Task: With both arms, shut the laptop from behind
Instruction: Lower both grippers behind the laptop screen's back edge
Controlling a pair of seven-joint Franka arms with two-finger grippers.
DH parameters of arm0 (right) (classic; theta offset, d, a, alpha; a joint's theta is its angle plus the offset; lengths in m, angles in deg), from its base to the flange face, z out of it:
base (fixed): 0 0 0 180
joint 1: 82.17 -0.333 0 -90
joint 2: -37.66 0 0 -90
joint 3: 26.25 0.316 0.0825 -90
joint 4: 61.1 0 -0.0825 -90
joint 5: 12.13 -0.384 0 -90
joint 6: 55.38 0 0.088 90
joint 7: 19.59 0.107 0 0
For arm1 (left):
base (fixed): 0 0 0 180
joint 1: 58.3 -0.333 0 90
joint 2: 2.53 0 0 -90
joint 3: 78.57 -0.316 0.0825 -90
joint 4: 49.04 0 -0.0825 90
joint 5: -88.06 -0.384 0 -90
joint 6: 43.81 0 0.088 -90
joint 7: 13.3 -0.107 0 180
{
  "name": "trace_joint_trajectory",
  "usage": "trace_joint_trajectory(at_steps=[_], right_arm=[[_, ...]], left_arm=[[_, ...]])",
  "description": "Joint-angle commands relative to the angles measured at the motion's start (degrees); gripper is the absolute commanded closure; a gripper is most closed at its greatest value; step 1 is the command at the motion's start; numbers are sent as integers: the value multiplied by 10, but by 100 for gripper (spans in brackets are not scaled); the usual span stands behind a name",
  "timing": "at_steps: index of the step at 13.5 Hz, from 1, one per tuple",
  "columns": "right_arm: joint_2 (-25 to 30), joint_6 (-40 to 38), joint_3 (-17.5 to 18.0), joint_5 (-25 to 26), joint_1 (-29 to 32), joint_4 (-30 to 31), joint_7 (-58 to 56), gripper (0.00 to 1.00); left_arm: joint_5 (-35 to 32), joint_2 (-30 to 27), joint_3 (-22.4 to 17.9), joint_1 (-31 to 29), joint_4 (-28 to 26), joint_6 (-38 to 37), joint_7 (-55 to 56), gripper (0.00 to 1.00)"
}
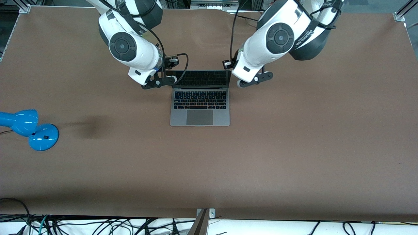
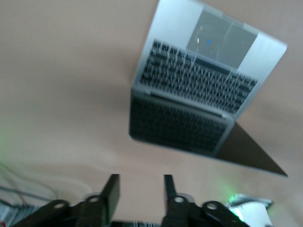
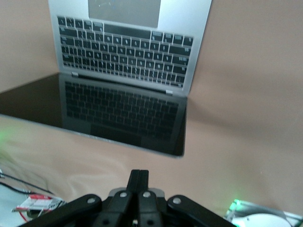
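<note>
Front view: both grippers are hovering at the laptop [image 1: 200,98] lid's corners, left gripper [image 2: 141,191] spread, right gripper [image 3: 138,182] pressed together.

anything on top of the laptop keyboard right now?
Nothing lies on the laptop keyboard or trackpad; the lid stands open. The left gripper, open, and the right gripper, shut, sit at the lid's top corners. Arms cover the table just past the lid.

High front camera facing the arms, both wrist cameras close above, sharing the laptop [image 1: 200,98].
</note>
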Motion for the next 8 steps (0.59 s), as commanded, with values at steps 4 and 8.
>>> trace_joint_trajectory(at_steps=[4, 8], right_arm=[[-26, -25, 2, -12, -1, 35, -1, 100], [-46, -33, 2, -12, -10, 39, -8, 100]], left_arm=[[25, 19, 9, 16, -33, 4, 3, 100], [20, 57, 9, 24, -35, 35, 3, 100]])
